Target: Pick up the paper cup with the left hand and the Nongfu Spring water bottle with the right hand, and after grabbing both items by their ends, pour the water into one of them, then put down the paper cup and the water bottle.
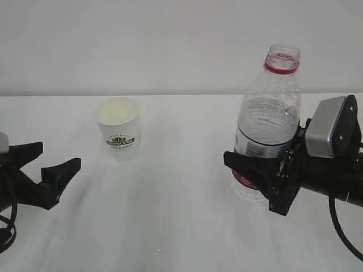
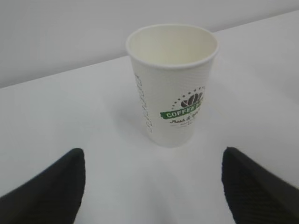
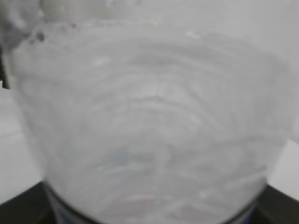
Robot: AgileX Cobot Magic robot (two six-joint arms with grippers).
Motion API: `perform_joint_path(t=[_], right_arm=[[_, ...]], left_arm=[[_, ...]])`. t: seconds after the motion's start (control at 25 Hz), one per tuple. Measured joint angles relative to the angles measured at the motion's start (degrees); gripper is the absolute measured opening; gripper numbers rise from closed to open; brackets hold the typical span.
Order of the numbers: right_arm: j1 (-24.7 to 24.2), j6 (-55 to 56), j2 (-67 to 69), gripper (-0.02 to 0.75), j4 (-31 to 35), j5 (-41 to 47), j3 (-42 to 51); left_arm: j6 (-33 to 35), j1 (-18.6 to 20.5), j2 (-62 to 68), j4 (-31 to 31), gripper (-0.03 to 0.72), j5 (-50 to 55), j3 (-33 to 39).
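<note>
Exterior view, left to right: the left hand (image 1: 54,164) is sitting low at the table's (image 1: 170,226) left edge, fingers spread wide, gripping nothing. White tabletop is lying bare between it and the paper cup (image 1: 118,135), which is standing upright and untouched, well short of the far edge. Open table is stretching on to the Nongfu Spring water bottle (image 1: 266,122), upright and uncapped, with water (image 1: 269,113) showing inside. The right hand (image 1: 255,170) is clamping the bottle's lower body at the label, near the right edge.
</note>
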Motion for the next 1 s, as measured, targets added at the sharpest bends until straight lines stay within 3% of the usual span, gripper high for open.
perform_joint_path(t=[0.28, 0.48, 0.64, 0.76, 1.0], right_arm=[[0.00, 0.09, 0.00, 0.514, 0.09, 0.00, 0.00], [0.00, 0.09, 0.00, 0.513, 0.12, 0.00, 0.00], [0.00, 0.09, 0.00, 0.513, 0.22, 0.00, 0.00], [0.00, 0.09, 0.00, 0.513, 0.33, 0.52, 0.00], [0.00, 0.09, 0.00, 0.513, 0.43, 1.33, 0.00]], left_arm=[[-1.53, 1.23, 4.44, 2.71, 0.676, 0.00, -5.10], [-5.18, 10.01, 5.62, 15.76, 0.650, 0.12, -9.04], [-13.86, 19.97, 6.21, 29.64, 0.641, 1.61, -13.92], [-20.44, 24.84, 8.16, 38.92, 0.636, 2.44, -18.04], [-26.69, 26.15, 11.16, 55.18, 0.607, 10.52, -25.74]])
